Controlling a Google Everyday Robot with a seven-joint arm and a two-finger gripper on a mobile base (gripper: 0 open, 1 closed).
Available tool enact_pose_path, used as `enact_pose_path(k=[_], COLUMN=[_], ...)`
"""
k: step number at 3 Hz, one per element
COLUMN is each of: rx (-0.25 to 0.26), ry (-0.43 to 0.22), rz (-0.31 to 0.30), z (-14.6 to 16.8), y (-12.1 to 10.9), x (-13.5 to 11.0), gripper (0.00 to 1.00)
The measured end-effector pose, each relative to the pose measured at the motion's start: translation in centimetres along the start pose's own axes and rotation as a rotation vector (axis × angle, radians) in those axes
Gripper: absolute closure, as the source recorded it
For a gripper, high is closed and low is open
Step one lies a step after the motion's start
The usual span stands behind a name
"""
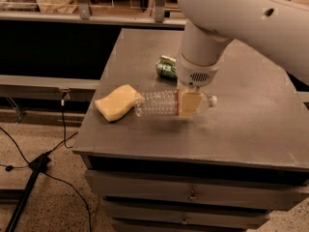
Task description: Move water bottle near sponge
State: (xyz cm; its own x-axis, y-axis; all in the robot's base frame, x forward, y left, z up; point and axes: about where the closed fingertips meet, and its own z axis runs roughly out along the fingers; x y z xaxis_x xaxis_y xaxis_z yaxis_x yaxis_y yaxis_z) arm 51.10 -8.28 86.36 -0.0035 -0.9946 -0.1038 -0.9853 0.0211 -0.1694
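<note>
Grey cabinet top [251,124], claw [189,103] clamped on water bottle [157,103], against sponge [116,102]

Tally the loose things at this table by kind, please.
bottle: 1, gripped near its cap end by the claw
sponge: 1
can: 1
Total: 3

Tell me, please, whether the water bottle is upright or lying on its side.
On its side: the water bottle lies horizontal, base by the sponge, with the end effector gripping near its neck.
</note>
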Motion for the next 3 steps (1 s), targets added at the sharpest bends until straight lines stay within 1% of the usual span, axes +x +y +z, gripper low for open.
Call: enact_pose_path(k=[1, 2, 3], rx=[-0.032, -0.026, -0.025], ry=[0.009, 0.008, 0.009], rz=[-0.001, -0.002, -0.002], z=[1.7, 1.51, 1.48], y=[0.55, 0.56, 0.6], x=[-0.43, -0.39, -0.39], gripper=[0.82, 0.51, 0.27])
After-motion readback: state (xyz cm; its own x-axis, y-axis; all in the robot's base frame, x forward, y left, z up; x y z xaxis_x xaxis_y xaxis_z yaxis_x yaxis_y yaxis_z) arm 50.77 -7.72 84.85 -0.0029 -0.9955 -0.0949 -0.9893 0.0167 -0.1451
